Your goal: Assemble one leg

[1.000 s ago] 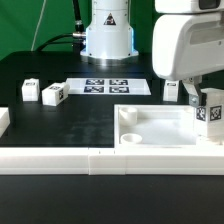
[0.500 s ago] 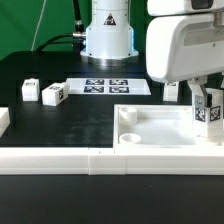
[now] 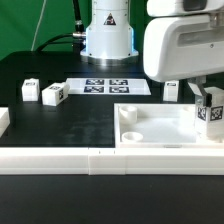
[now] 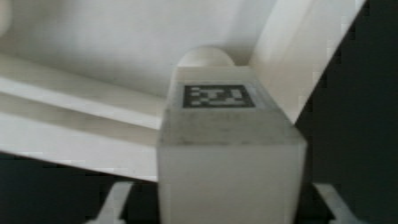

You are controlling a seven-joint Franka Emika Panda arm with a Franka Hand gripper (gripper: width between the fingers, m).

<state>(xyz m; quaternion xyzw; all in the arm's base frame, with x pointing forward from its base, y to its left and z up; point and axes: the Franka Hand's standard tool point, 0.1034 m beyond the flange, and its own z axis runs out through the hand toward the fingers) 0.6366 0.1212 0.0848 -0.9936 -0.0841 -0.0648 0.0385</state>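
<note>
**Arm housing slid toward the exterior view's left; leg barely moved**

Compared with a second ago, the big white wrist housing sits further toward the exterior view's left. The leg [image 3: 211, 113] is at almost the same spot as before.

Claw [image 3: 206, 101]: clamped on the leg. In the wrist view the claw [image 4: 222, 205] has one jaw on each side of the post, opened only to the post's width. The tagged face of the leg [image 4: 222, 120] points at the camera.

Leg position: upright, near the table's edge at the exterior view's right, at the near right corner of the tray part [image 3: 165, 143]. Can't tell whether its foot touches the tray or hangs just above it.

Rest of the table [image 3: 70, 120]:
- The marker board [image 3: 108, 87] lies flat near the far edge, in front of the robot base [image 3: 107, 35].
- Two small tagged blocks [image 3: 29, 92] [image 3: 53, 95] stand side by side toward the left edge.
- A third block [image 3: 172, 91] stands just beyond the tray's far wall.
- A long white rail [image 3: 60, 160] runs along the near edge and meets the tray's front wall.
</note>
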